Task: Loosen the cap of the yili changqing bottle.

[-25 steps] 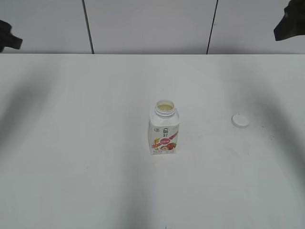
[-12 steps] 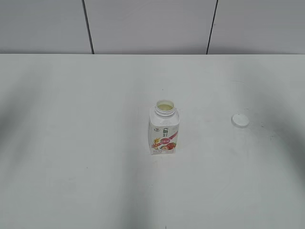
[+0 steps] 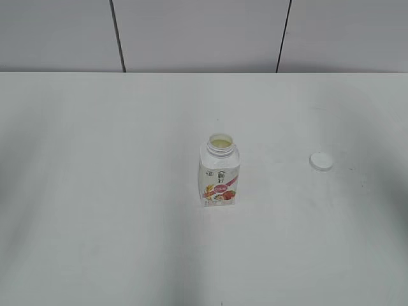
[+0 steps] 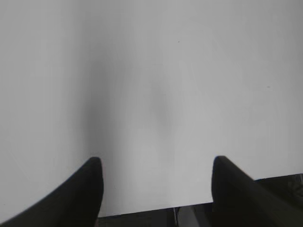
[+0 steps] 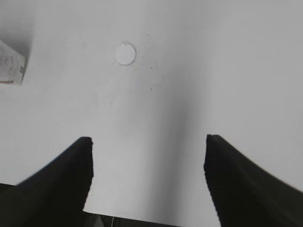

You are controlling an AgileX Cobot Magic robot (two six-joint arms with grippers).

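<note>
Both arms gone; cap (image 3: 321, 161) lies right of open bottle (image 3: 220, 172).

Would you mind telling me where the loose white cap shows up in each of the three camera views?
Exterior view: the cap lies flat on the table, right of the open bottle, apart from it.
Left wrist view: not in it; only bare table beyond the left gripper.
Right wrist view: the cap sits upper left of centre, ahead of the right gripper.
Shared landmark: the bottle, whose corner shows at the right wrist view's left edge.
</note>
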